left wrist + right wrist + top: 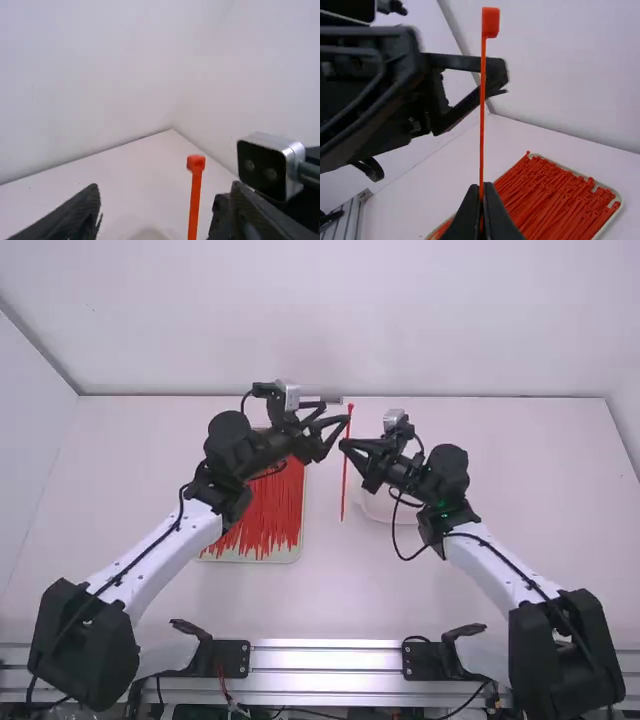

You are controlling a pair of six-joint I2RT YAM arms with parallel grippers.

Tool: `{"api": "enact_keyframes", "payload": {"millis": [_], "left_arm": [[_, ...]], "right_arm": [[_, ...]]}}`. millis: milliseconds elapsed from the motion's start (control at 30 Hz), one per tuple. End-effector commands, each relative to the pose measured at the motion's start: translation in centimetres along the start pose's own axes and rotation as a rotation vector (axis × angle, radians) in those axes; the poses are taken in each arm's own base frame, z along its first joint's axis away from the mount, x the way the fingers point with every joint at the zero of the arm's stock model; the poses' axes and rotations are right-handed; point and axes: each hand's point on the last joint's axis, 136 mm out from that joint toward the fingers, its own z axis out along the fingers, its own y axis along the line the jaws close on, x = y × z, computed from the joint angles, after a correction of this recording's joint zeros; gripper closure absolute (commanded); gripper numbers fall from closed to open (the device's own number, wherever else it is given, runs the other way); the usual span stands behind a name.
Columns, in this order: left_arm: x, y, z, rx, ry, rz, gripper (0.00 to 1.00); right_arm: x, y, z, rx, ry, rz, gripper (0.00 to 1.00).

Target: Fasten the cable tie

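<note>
Red and thin, the cable tie (345, 475) stands upright in the air over the middle of the worktop (520, 470), toward its far edge, with its square head at the top. The right gripper (346, 447) has it partway along its length. In the right wrist view its jaws are pressed together on the strap, and the strap rises straight from them to the head (490, 22).

The left gripper (157, 202) comes in from the other side at the upper part of the tie. Its jaws are spread wide and hold nothing. In the left wrist view the head of the tie (195, 163) stands between the two, nearer one jaw than the other and touching neither. That view also catches the silver-and-black camera (270, 167) on the right wrist, just behind the tie.

A pale tray (250, 558) with rounded corners lies on the worktop left of the middle, partly under the left arm, and is packed with loose red ties (265, 510) lying side by side. The right wrist view shows the same tray (615, 197) below and beyond the held tie. The high view shows the tie's lower end hanging below the right jaws, which the right wrist view hides. A pale rounded shape (385, 508) sits on the worktop beside the right arm; I cannot tell what it is.
</note>
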Motion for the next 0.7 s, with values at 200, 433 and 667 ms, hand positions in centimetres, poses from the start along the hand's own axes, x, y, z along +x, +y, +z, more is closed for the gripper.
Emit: {"api": "enact_keyframes", "payload": {"millis": [200,433,667], "left_arm": [[-3.2,-2.0,-3.0,0.154,-0.008,0.089,0.17],[-5.4,-4.1,-5.7,0.370,0.052,0.155,0.15],[-6.5,-6.8,-6.1,0.535,0.098,0.216,0.06]], "right_arm": [[-2.3,2.0,-1.9,-0.181,0.003,-0.057,1.00],[-3.4,3.2,-3.7,-0.275,0.002,-0.093,1.00],[-4.7,4.0,-3.9,-0.296,-0.038,-0.142,1.00]]}}
